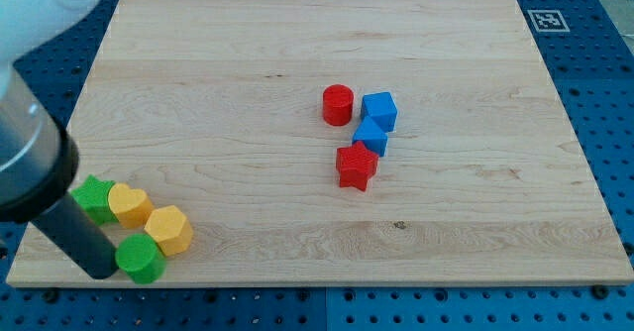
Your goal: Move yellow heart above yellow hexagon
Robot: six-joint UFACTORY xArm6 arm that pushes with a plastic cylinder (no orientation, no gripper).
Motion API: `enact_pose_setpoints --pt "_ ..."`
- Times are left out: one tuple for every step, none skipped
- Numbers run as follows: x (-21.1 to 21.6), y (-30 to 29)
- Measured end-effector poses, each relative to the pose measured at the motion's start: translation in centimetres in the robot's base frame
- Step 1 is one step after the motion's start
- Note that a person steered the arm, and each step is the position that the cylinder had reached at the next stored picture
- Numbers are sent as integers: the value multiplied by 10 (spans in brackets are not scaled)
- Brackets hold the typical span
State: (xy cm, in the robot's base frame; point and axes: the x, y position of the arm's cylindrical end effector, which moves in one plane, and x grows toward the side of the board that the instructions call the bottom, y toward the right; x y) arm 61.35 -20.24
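While my tip (99, 272) touches green cylinder (140, 259), yellow heart (129, 204) points down; no jaws.

At the surface (248, 63)'s lower left, the yellow heart (129, 203) sits between the green star (94, 197) and yellow hexagon (169, 230), the green cylinder (140, 259) below them touching my tip (102, 270).
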Motion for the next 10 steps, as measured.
enact_pose_setpoints --pt "-16 -17" --pt "-36 -41" --pt "-45 -15" --pt "-48 -9" --pt "-48 -9" --pt "-48 5" --pt "-39 16" --pt "-22 16" --pt "-35 16" --pt "-55 18"
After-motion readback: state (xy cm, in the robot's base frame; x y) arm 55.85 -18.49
